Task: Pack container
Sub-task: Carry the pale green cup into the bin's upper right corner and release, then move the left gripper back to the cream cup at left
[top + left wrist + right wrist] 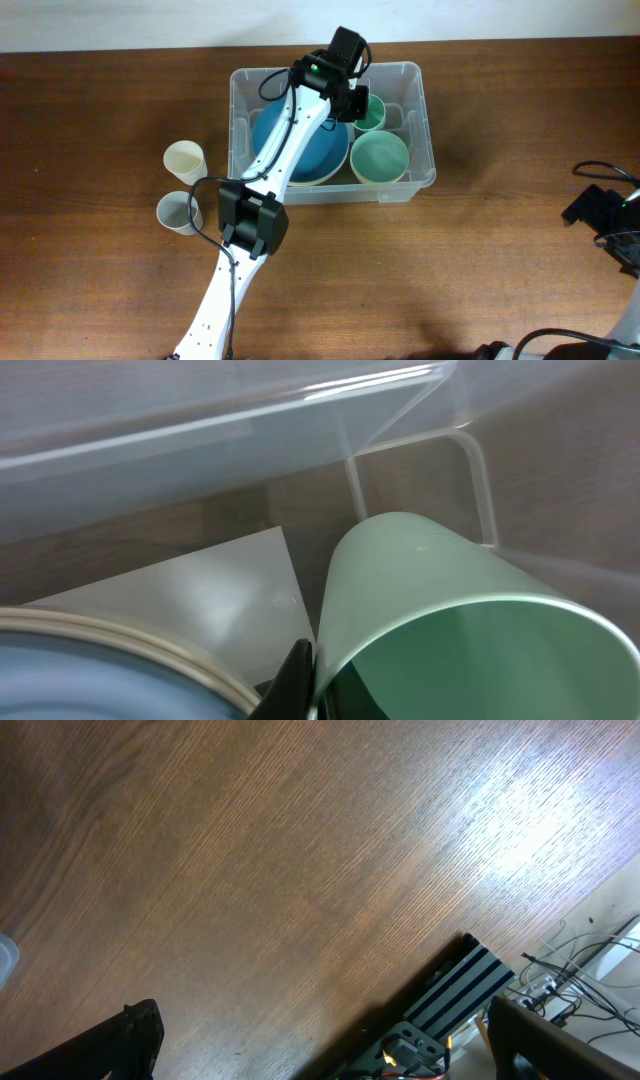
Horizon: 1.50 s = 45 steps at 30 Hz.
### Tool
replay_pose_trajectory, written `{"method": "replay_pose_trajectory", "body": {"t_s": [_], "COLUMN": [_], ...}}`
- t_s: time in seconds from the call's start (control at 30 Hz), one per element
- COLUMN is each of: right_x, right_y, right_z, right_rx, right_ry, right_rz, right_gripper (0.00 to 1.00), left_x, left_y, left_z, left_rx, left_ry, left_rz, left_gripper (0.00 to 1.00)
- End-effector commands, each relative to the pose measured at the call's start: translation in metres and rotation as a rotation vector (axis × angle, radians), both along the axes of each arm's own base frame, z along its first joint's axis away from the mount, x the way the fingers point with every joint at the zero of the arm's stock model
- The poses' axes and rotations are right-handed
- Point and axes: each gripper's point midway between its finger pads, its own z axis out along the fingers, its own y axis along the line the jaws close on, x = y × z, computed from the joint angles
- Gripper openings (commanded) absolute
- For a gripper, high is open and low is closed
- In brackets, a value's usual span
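Cup (430, 600) pinched at the rim by left gripper (356, 101) should settle upright in the container (427, 125) corner before release.

I see a brown wood-grain table (500, 270). The container (427, 130) is clear. Inside it: a blue bowl (325, 150) at 9 o'clock, a pale green bowl (379, 158) at 4, a green cup (372, 115) at 1. Outside, at 9: a cream cup (185, 159) and a greyish-white cup (178, 212).

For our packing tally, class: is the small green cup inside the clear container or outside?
Inside: overhead, the green cup is within the container's walls, beside the green bowl.
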Motion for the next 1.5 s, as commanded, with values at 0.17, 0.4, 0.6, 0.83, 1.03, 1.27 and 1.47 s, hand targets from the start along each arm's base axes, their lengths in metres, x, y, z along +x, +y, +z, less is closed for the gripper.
{"method": "replay_pose_trajectory", "body": {"t_s": [0.17,0.4,0.6,0.83,1.03,1.27,1.47], "right_x": [-0.001,-0.001,-0.001,-0.001,-0.001,-0.001,-0.001], "right_y": [-0.001,-0.001,-0.001,-0.001,-0.001,-0.001,-0.001], "right_z": [-0.002,-0.002,-0.002,-0.002,-0.002,-0.002,-0.002], "right_rx": [0.006,0.006,0.006,0.006,0.006,0.006,0.006], "right_ry": [0.004,0.004,0.004,0.004,0.004,0.004,0.004], "right_rz": [-0.003,-0.004,-0.003,-0.003,-0.003,-0.003,-0.003], "right_gripper": [0.99,0.99,0.99,0.99,0.99,0.99,0.99], "left_x": [0.005,0.010,0.015,0.021,0.014,0.011,-0.014], "left_y": [0.001,-0.001,-0.004,-0.010,-0.005,0.098,0.200], "left_z": [-0.003,0.001,0.022,0.074,0.140,0.223,0.257], "left_rx": [0.007,-0.005,-0.034,-0.105,-0.174,-0.064,-0.018], "left_ry": [-0.018,-0.040,-0.088,-0.196,-0.288,-0.398,-0.353], "left_rz": [-0.012,-0.011,-0.011,-0.017,-0.045,0.152,0.332], "left_gripper": [0.21,0.35,0.45,0.58,0.68,0.85,0.87]}}
